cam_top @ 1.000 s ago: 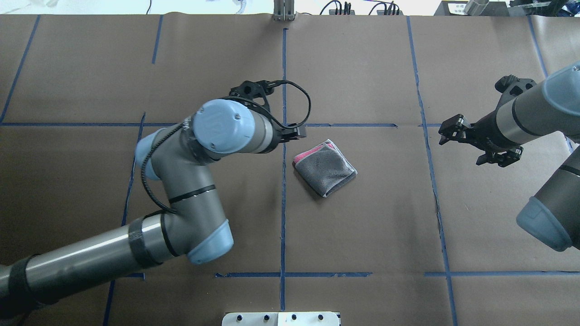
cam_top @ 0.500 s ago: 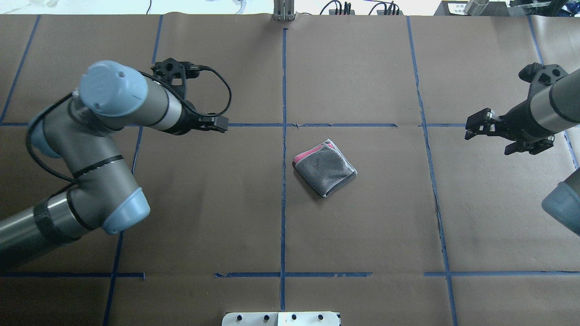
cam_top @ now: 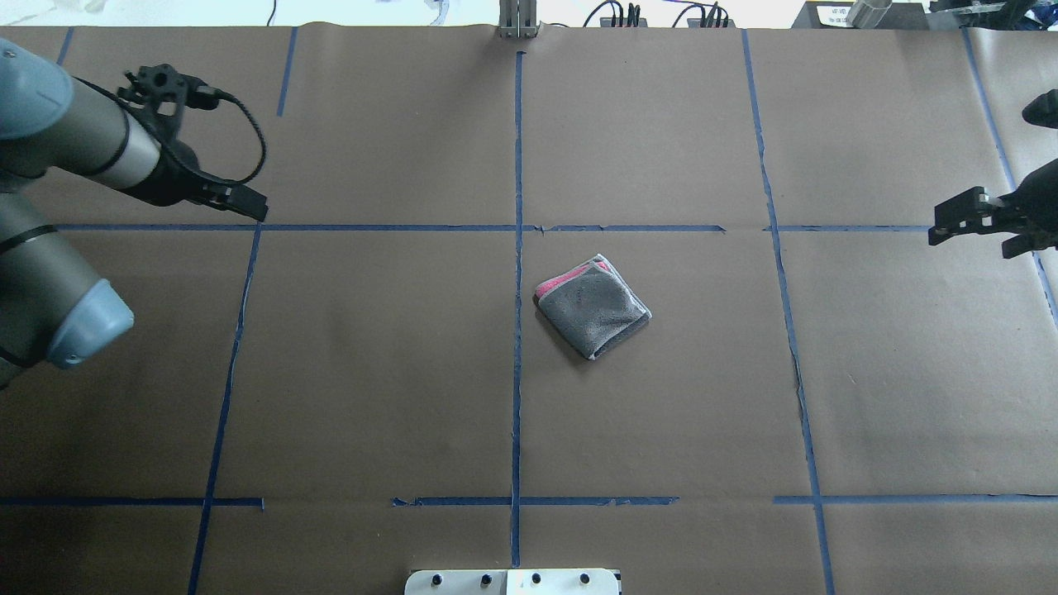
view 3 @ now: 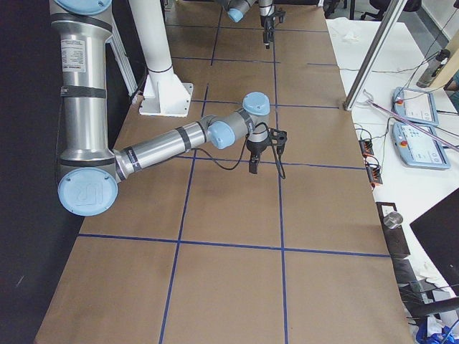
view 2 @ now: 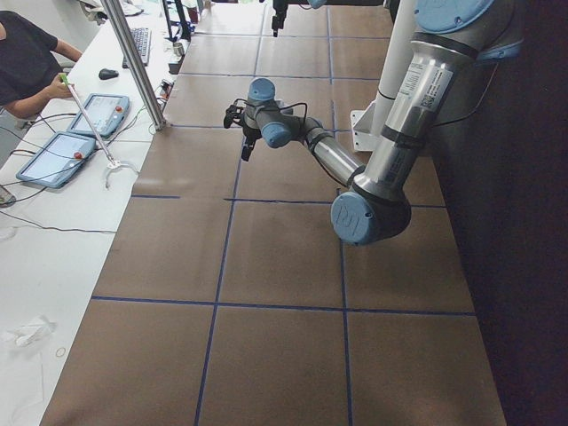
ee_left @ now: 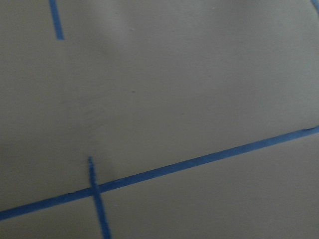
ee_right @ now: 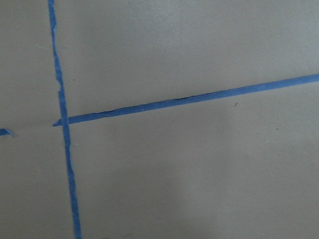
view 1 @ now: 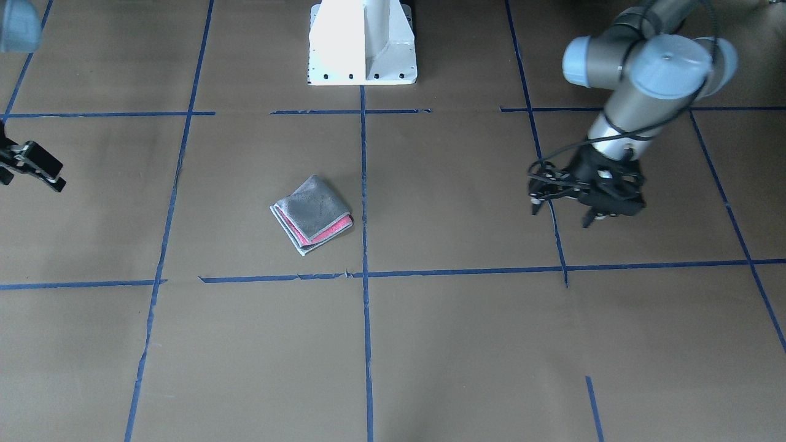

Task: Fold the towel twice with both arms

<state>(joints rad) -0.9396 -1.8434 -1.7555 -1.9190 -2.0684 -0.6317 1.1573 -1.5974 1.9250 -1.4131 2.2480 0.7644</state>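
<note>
The towel [cam_top: 593,307] lies folded into a small square near the table's middle, grey face up, with a pink edge showing at its far corner. It also shows in the front-facing view [view 1: 313,213]. My left gripper [cam_top: 252,208] hangs far to the towel's left, open and empty; the front-facing view [view 1: 562,217] shows its fingers spread. My right gripper [cam_top: 971,238] is far to the towel's right at the view's edge, open and empty, and also shows in the front-facing view [view 1: 27,178]. Both wrist views show only brown paper and blue tape.
Brown paper marked with a grid of blue tape lines [cam_top: 517,273] covers the table. The white pedestal base [view 1: 362,43] stands at the robot's side. An operator and tablets [view 2: 67,142] are past the far edge.
Both arms have drawn back from the towel, the left arm far to the left and the right arm further right. The towel has not moved.
</note>
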